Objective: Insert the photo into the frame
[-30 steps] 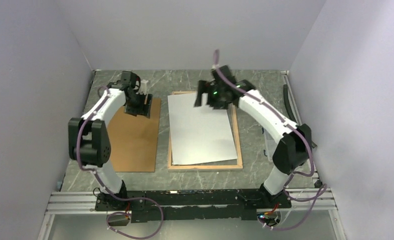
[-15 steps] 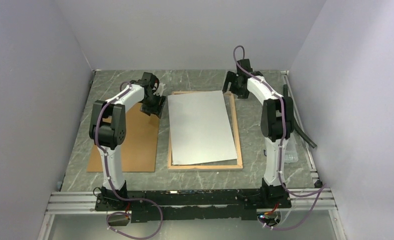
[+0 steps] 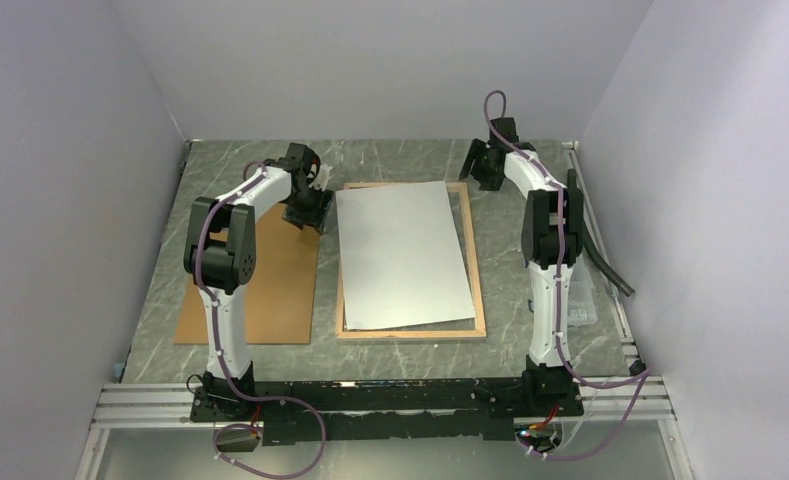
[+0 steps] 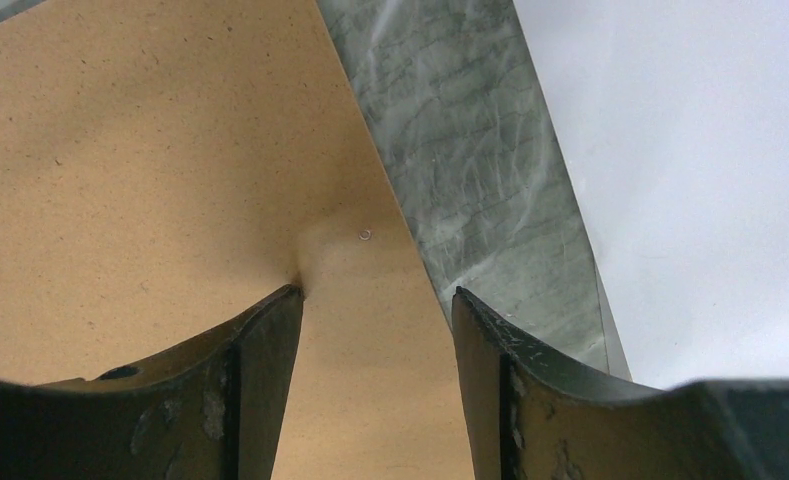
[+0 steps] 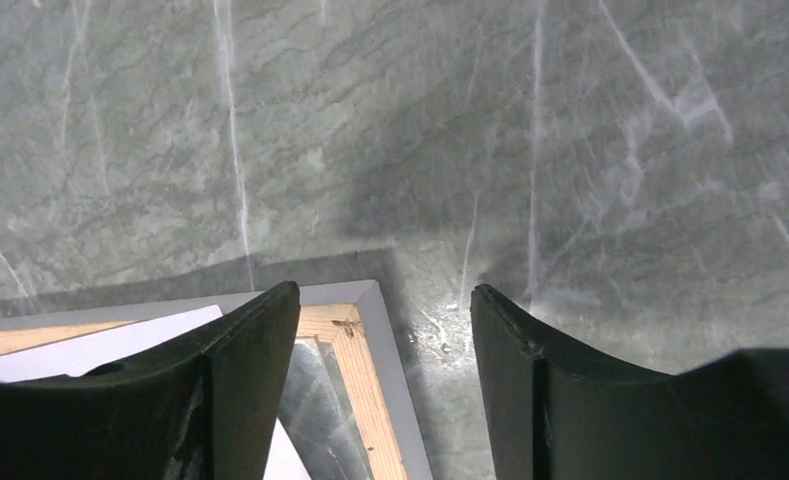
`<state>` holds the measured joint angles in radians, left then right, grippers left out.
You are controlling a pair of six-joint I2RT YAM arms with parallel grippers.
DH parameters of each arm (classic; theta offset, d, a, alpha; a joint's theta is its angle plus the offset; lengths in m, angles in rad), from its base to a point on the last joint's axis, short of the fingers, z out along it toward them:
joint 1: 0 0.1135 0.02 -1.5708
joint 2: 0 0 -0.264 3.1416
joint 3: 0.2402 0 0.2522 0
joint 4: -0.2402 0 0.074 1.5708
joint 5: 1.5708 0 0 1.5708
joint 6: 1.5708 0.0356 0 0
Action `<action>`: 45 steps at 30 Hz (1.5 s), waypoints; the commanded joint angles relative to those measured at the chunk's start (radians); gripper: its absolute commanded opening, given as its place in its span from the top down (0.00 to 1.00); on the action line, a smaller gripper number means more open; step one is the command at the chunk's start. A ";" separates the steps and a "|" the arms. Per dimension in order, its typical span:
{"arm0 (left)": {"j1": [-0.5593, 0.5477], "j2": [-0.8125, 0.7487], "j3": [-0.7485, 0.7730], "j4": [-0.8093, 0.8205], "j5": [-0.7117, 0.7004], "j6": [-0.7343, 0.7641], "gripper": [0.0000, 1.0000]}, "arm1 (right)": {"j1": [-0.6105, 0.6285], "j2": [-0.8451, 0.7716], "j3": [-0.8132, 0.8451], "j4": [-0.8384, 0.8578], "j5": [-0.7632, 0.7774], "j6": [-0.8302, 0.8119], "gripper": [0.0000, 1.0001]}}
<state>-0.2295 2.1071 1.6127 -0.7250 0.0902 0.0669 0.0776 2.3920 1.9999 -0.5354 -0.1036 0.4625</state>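
Observation:
The frame (image 3: 478, 290) lies flat mid-table with its pale wood side up. On it the photo (image 3: 400, 255) rests slightly askew, plain white side up, so its print is hidden. My right gripper (image 3: 480, 168) hangs open at the frame's far right corner. In the right wrist view that corner (image 5: 355, 320) sits between the fingers, with nothing gripped by the right gripper (image 5: 385, 300). A white photo corner (image 5: 100, 345) shows beside the left finger. My left gripper (image 3: 308, 215) is open and low over the far right corner of the brown backing board (image 3: 260, 290), the left gripper (image 4: 375, 300) holding nothing.
In the left wrist view a strip of grey marbled table (image 4: 470, 160) separates the board (image 4: 150, 170) from the photo's white sheet (image 4: 690, 150). A black cable (image 3: 605, 265) and a clear plastic item (image 3: 582, 300) lie along the right wall. Walls close in on three sides.
The right arm swung from over the photo out to the frame's far right corner. The left arm stretched and shifted right to the board's far right corner.

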 commanded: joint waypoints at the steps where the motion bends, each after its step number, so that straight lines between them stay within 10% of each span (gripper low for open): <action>1: -0.001 0.010 0.041 -0.005 0.025 0.001 0.38 | 0.004 0.006 -0.024 0.062 -0.052 0.001 0.35; 31: -0.026 0.076 0.122 -0.045 0.153 -0.039 0.34 | 0.002 -0.170 -0.281 0.084 -0.021 -0.043 0.55; 45: -0.090 0.135 0.183 -0.016 0.100 -0.021 0.35 | 0.002 -0.310 -0.418 0.157 -0.186 0.055 0.32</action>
<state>-0.2867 2.2013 1.7618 -0.7609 0.1932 0.0414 0.0803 2.1609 1.6283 -0.4171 -0.2024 0.4732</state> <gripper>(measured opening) 0.649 0.666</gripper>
